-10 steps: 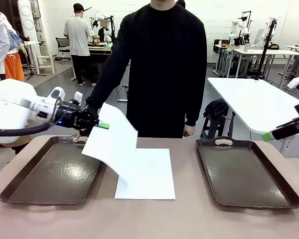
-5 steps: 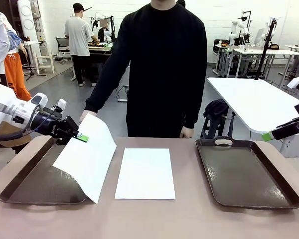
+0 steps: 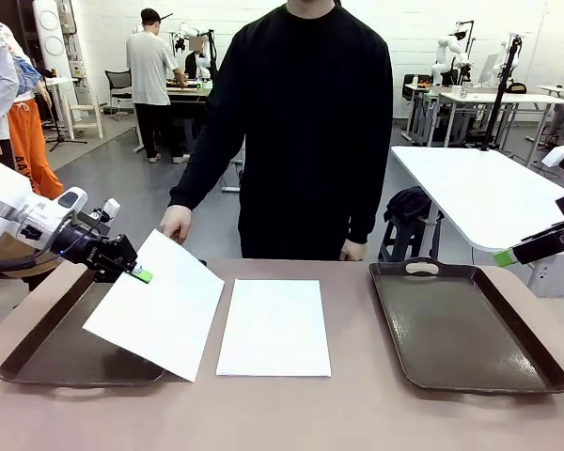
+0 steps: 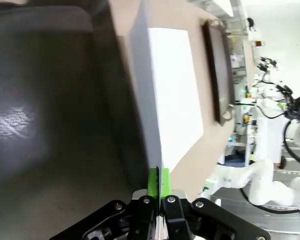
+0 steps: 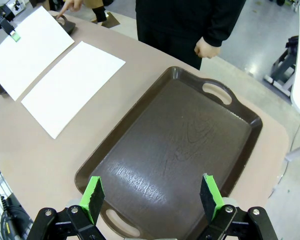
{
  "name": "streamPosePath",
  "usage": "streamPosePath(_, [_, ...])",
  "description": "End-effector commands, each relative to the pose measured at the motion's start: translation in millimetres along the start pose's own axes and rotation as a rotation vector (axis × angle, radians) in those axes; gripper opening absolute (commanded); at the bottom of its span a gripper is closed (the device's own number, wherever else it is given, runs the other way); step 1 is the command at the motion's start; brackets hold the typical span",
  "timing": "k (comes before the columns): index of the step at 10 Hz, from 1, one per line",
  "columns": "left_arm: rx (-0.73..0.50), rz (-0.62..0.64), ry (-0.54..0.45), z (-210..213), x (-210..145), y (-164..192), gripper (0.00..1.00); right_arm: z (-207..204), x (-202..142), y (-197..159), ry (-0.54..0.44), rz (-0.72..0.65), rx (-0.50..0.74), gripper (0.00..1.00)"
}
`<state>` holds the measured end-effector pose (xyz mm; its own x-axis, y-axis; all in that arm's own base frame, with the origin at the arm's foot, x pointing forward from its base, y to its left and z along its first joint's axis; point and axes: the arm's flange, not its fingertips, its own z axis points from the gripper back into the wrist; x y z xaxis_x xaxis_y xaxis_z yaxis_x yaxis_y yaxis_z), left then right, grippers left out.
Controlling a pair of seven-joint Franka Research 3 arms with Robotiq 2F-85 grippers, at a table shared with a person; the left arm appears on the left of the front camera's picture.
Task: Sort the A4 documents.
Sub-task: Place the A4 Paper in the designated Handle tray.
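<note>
Thin white A4 paper sheet [image 3: 155, 305] is pinched at its left edge, left gripper [image 3: 139, 273] clenched on it. The sheet slopes down and to the right of the gripper, long axis roughly far-to-near, overhanging the right rim of a dark brown handled tray [image 3: 38, 352]. Its near corner is just clear of the second white A4 sheet [image 3: 274, 326], which lies flat on the worktop [image 3: 357, 413], lengthwise. Right gripper [image 5: 152, 197] is released, spread above the second dark brown tray [image 5: 180, 145].

The lifted sheet [image 3: 155, 315] and the flat sheet [image 3: 274, 327] are plain white. The left tray [image 3: 47, 352] and the right tray [image 3: 461, 334] are glossy dark brown. The counter [image 3: 357, 413] is dull pinkish tan. The jaws are black with bright green pads [image 5: 94, 195]. The left arm [image 3: 19, 216] is white. The person's sweater [image 3: 310, 122] is black.
</note>
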<state>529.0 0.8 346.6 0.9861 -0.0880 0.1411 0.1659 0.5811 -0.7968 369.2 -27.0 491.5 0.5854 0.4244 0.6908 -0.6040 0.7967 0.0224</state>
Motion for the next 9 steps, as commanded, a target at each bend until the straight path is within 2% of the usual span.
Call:
streamPosePath(1, [0.136, 0.001, 0.052, 19, 14, -1, 0.01, -1, 0, 0, -0.004, -0.003, 0.009, 1.0])
streamPosePath(4, [0.28, 0.035, 0.092, 40, 26, 13, 0.01, -1, 0, 0, -0.004, -0.003, 0.009, 1.0])
streamPosePath(6, [0.344, 0.055, 0.109, 36, 32, 23, 0.01, -1, 0, 0, -0.004, -0.003, 0.009, 1.0])
streamPosePath(8, [0.354, 0.08, 0.068, 31, 34, 34, 0.01, -1, 0, 0, -0.004, -0.003, 0.009, 1.0])
streamPosePath(9, [0.401, 0.104, 0.04, 32, 31, 38, 0.01, -1, 0, 0, -0.004, -0.003, 0.009, 1.0])
